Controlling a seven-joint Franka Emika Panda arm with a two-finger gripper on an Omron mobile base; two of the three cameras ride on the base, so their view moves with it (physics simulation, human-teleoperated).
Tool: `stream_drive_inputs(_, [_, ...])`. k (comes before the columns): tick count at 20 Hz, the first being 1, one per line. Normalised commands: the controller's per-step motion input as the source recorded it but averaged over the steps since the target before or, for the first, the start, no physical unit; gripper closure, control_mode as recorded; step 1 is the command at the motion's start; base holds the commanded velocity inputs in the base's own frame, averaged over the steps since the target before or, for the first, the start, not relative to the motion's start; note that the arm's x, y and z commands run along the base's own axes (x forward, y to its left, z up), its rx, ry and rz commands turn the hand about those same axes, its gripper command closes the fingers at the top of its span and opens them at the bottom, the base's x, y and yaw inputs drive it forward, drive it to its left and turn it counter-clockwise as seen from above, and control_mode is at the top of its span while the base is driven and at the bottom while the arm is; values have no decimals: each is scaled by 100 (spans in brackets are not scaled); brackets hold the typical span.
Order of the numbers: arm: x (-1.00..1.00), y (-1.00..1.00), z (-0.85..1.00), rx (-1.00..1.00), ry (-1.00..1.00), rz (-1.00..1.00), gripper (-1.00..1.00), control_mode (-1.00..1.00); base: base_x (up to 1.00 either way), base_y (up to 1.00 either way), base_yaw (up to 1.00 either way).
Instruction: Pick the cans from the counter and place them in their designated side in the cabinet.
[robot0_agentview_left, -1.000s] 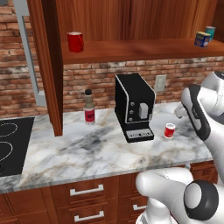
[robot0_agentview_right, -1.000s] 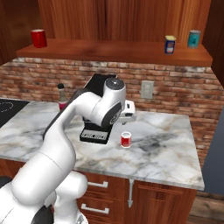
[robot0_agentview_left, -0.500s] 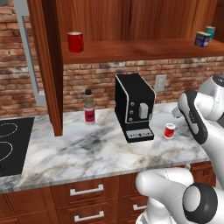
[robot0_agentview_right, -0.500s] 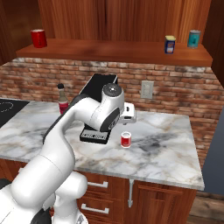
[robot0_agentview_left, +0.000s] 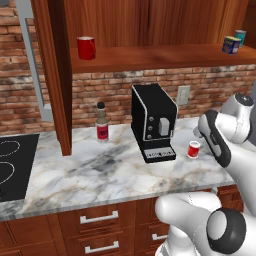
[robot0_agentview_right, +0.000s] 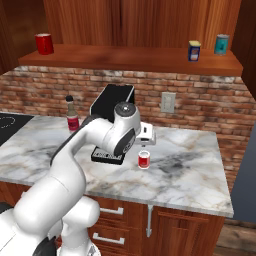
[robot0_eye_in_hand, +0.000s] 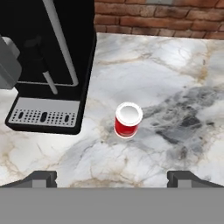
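Left base view shows the cabinet (robot0_agentview_left: 150, 30), a reddish-brown wooden wall unit whose long plank shelf runs above the brick wall. Below it lies the counter (robot0_agentview_left: 100, 170), a veined marble worktop over wooden drawers with silver handles. A black stovetop (robot0_agentview_left: 12, 165) sits at the counter's left end. A black coffee machine (robot0_agentview_left: 152, 120) stands near the middle of the counter, toward its back edge, and a small dark bottle (robot0_agentview_left: 102, 122) with a red label stands to its left, also toward the back edge.

On the shelf, a red mug (robot0_agentview_left: 86, 47) stands toward the left end. At the right end sit the blue can (robot0_agentview_right: 194, 50) with its yellow label and, just beside it on the outer side, a teal can (robot0_agentview_right: 221, 44).

The red can (robot0_eye_in_hand: 127, 119) with a white top stands upright on the counter, just right of the coffee machine's drip tray and apart from it, roughly midway between the back and front edges.

The gripper (robot0_eye_in_hand: 112, 177) hangs above the red can without touching it, its jaws spread wide with nothing between them.
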Motion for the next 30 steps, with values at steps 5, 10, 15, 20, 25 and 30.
stream_drive_inputs(5, [30,0,-5,0,0,-2,-100,-100,0,0,0])
stream_drive_inputs(10, [22,-3,-13,0,1,-5,-100,-100,0,0,0])
stream_drive_inputs(15, [21,-8,-20,0,8,-6,-100,-100,0,0,0])
stream_drive_inputs(20, [24,-2,-18,0,4,-3,-100,-100,0,0,0])
stream_drive_inputs(25, [16,-5,-21,1,0,0,-100,-100,0,0,0])
stream_drive_inputs(30, [7,-14,-24,0,0,0,-100,-100,0,0,0])
